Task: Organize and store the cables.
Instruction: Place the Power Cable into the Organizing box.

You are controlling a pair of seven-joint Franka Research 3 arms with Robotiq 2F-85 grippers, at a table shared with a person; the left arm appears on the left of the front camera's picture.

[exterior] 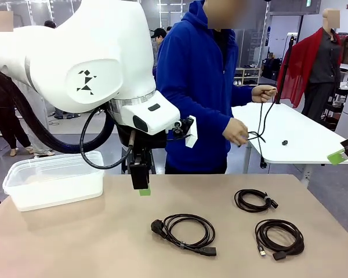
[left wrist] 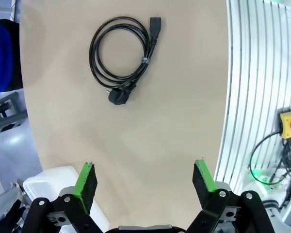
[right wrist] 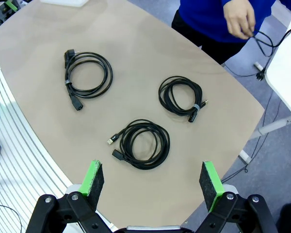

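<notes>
Three coiled black cables lie on the tan table: a thick one with a chunky plug in the middle, a small one behind it to the right, and one with a USB end at the right front. The person in blue holds another cable in both hands, loose and hanging. My left gripper points down, open and empty, above the table left of the plug cable. My right gripper is open and empty, high to the right of the three cables.
A clear plastic container stands on the table's far left, its corner to the left of my left gripper. A white side table stands behind at the right. The person's hand is beyond the table's far edge.
</notes>
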